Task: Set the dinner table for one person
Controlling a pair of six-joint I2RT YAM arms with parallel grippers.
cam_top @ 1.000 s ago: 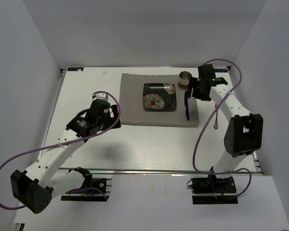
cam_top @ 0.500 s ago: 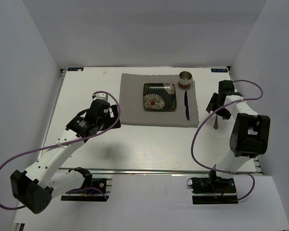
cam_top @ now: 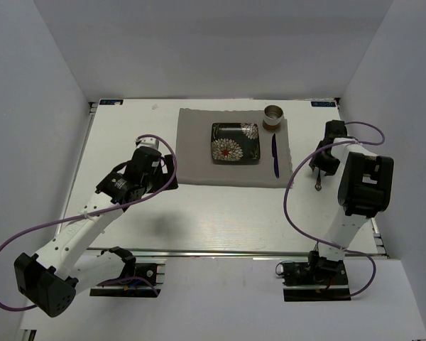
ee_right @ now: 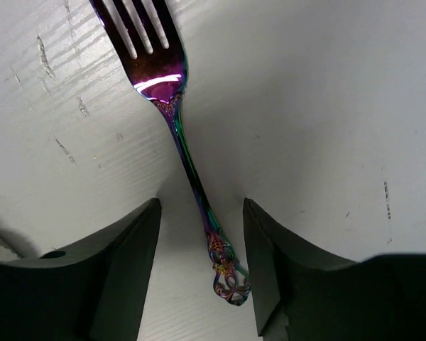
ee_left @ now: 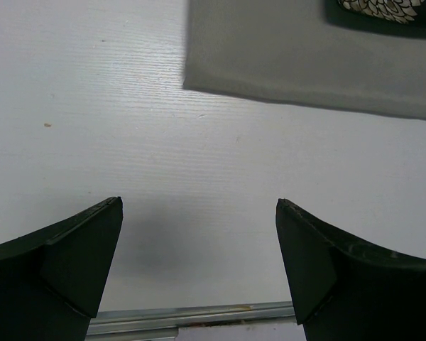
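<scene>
1. The table (cam_top: pixel 220 213) is the big white top that fills the middle of the overhead view. A metal rail (cam_top: pixel 220 251) runs along its near edge, just ahead of both arm bases.
2. A grey mat (cam_top: pixel 195 149) lies on the far half of the table, about centred. A dark flowered plate (cam_top: pixel 236 143) sits in the middle of the mat.
3. A round cup (cam_top: pixel 273 116) stands at the mat's far right corner.
4. A slim blue utensil (cam_top: pixel 275 156) lies on the mat between the plate and the mat's right edge, touching neither. Which kind it is cannot be told.
5. A fork (ee_right: pixel 188 163) lies on the bare table right of the mat, off the cloth. It is iridescent purple, with an ornate handle end nearest the wrist camera and its tines pointing away.
6. The right gripper (ee_right: pixel 201 234) is low over the fork. Its fingers are spread to either side of the handle, with a gap on each side.
7. The left gripper (ee_left: pixel 199 213) hangs over bare table by the mat's near left corner. Its fingers are wide apart with nothing between them.
8. The left wrist view shows that mat corner, a sliver of the plate at the top and the rail at the bottom.
</scene>
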